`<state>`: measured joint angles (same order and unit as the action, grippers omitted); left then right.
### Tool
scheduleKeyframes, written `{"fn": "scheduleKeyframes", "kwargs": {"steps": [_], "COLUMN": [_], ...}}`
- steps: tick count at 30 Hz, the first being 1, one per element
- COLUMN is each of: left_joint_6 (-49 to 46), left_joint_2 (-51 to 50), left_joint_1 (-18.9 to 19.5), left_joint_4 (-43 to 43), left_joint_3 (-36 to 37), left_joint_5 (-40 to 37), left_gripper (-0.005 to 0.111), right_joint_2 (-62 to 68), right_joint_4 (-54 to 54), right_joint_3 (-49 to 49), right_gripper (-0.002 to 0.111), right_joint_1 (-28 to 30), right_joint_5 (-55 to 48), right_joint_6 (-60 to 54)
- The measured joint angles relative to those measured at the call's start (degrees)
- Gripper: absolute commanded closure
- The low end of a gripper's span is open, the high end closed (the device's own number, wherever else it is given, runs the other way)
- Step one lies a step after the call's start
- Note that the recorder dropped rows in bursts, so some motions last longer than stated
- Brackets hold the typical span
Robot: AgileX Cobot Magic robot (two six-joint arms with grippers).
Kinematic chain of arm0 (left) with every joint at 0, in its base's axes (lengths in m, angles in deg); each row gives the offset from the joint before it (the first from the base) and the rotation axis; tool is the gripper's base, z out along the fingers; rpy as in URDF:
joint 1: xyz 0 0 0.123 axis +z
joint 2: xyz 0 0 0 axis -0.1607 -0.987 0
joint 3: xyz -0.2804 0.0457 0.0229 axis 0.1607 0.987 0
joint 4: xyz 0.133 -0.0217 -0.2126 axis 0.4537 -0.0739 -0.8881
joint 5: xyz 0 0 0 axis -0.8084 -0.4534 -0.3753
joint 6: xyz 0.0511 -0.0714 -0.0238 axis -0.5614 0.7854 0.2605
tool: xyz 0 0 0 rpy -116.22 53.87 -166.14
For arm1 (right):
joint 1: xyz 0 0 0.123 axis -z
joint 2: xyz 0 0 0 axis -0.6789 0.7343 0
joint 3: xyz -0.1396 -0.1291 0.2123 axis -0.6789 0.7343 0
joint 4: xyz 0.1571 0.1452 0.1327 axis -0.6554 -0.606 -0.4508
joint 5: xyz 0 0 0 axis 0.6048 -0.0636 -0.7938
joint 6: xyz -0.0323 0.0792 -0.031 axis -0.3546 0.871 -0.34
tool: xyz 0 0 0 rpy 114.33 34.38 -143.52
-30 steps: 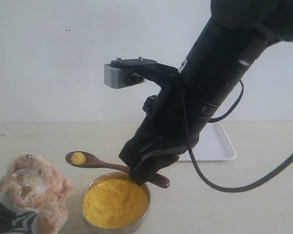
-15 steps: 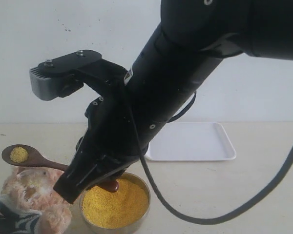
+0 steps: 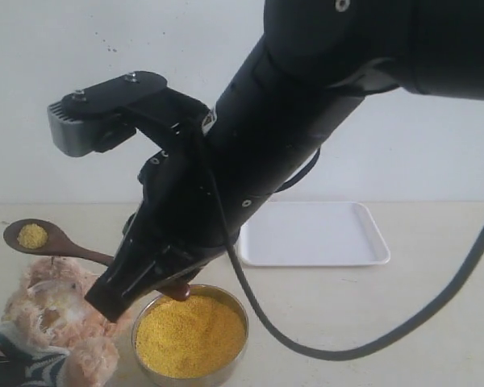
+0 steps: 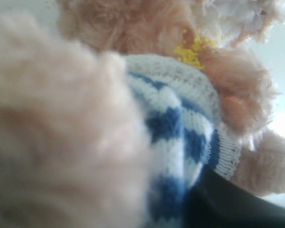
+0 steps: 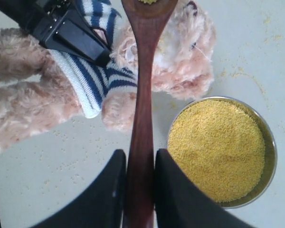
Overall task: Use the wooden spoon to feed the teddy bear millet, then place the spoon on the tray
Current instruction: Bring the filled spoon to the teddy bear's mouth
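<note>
My right gripper [image 5: 138, 156] is shut on the handle of the wooden spoon [image 5: 142, 95]. In the exterior view this gripper [image 3: 133, 282] holds the spoon [image 3: 44, 239] level, its bowl carrying a small heap of millet [image 3: 32, 235] just above the teddy bear [image 3: 52, 310]. The bear sits at the lower left in a navy-and-white striped shirt [image 4: 175, 128], with yellow grains [image 4: 192, 50] stuck under its muzzle. My left gripper [image 5: 97, 50] grips the bear's body; one dark finger [image 4: 228, 204] presses against the shirt. The metal bowl of millet [image 3: 189, 334] stands beside the bear.
The white tray [image 3: 310, 234] lies behind the bowl, to the right of my right arm. Loose grains [image 5: 66, 161] are scattered on the pale tabletop around the bear and the bowl. The right arm's bulk hides much of the middle of the table.
My right arm has swung left with the loaded spoon, from over the bowl to above the bear's head, then risen slightly. The bear and bowl have stayed put.
</note>
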<state>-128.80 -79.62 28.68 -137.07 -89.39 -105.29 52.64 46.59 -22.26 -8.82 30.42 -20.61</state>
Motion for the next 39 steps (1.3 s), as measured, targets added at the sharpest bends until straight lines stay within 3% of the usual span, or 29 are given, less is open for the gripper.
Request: {"fn": "scheduleKeyframes", "kwargs": {"steps": [7, 26, 39], "left_joint_6": [0.2, 0.2, 0.2], "left_joint_2": [0.0, 0.0, 0.0], "left_joint_1": [0.0, 0.0, 0.0], "left_joint_4": [0.0, -0.1, -0.1], "left_joint_3": [0.0, 0.0, 0.0], "left_joint_5": [0.0, 0.0, 0.0], "left_gripper": [0.103, 0.103, 0.103], "right_joint_2": [2.0, 9.0, 12.9], "right_joint_4": [6.7, 36.7, 58.9], "right_joint_3": [0.0, 0.0, 0.0], "right_gripper": [0.108, 0.108, 0.108], "right_joint_1": [-3.6, -11.2, -18.9], "right_joint_5": [2.6, 4.5, -0.8], "right_joint_6": [0.8, 17.3, 29.6]}}
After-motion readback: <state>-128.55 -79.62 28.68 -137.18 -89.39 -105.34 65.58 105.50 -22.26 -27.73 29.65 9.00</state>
